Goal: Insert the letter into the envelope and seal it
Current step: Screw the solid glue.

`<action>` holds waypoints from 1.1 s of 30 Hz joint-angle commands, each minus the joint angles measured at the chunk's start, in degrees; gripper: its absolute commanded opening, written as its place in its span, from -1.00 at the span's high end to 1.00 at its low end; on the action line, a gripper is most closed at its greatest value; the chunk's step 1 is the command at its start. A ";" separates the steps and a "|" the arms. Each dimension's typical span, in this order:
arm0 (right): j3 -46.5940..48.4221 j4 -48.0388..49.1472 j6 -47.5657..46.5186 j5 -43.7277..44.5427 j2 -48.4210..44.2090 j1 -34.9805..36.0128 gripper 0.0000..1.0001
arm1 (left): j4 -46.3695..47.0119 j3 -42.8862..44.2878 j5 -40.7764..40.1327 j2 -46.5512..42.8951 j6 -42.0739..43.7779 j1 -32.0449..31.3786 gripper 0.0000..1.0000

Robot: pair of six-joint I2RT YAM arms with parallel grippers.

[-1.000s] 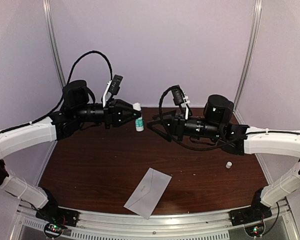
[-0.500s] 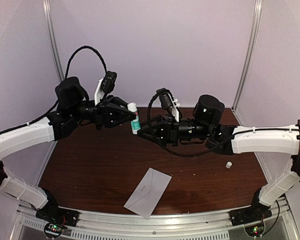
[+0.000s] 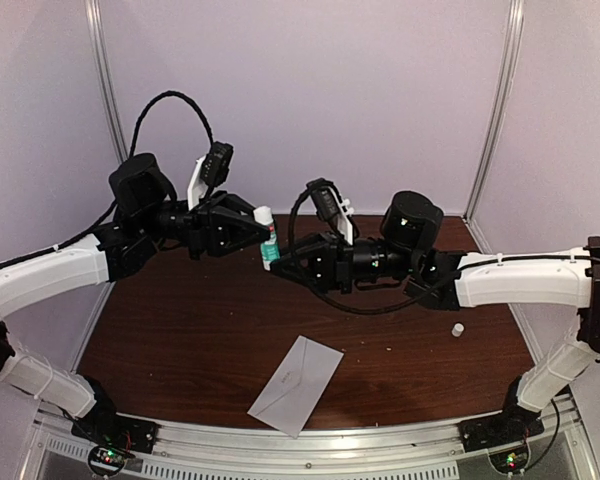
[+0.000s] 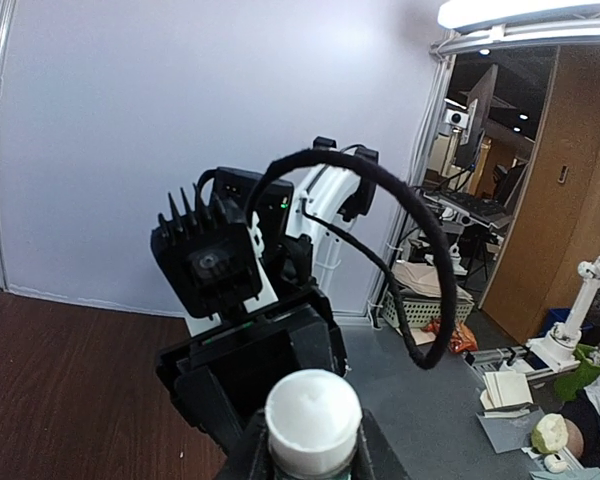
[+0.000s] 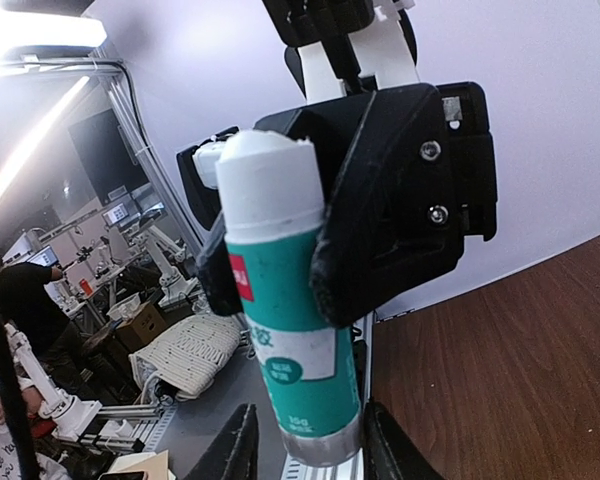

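Note:
The envelope [image 3: 296,383], pale grey with a V seam, lies flat near the table's front edge. The letter is not in view. My left gripper [image 3: 261,232] is shut on a green and white glue stick [image 3: 270,243] and holds it upright in the air over the back of the table. My right gripper [image 3: 280,264] is open, with its fingers on either side of the stick's lower end. In the right wrist view the stick [image 5: 285,300] stands between my right fingers [image 5: 242,452], with a gap on the left side. In the left wrist view only its white top [image 4: 313,418] shows.
A small white cap [image 3: 458,328] lies on the brown table [image 3: 180,330] at the right. Both arms meet in the air over the back middle. Lavender walls close in the back and sides.
My right gripper has moved left up to the glue stick and now brackets its lower end. My left gripper shifted slightly left and up with the stick. The envelope has not moved.

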 commanded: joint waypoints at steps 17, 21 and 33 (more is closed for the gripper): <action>1.92 4.72 1.23 -1.80 -0.05 0.97 0.82 | 2.59 0.46 -0.34 0.44 -0.04 -0.40 0.90; 1.90 1.38 -0.46 1.11 -1.68 0.67 0.86 | 0.42 0.72 -2.20 0.50 1.79 -0.38 0.91; 11.93 -31.04 -12.19 34.18 -3.87 0.05 0.97 | -9.63 1.47 -18.41 -0.64 8.23 -0.47 0.95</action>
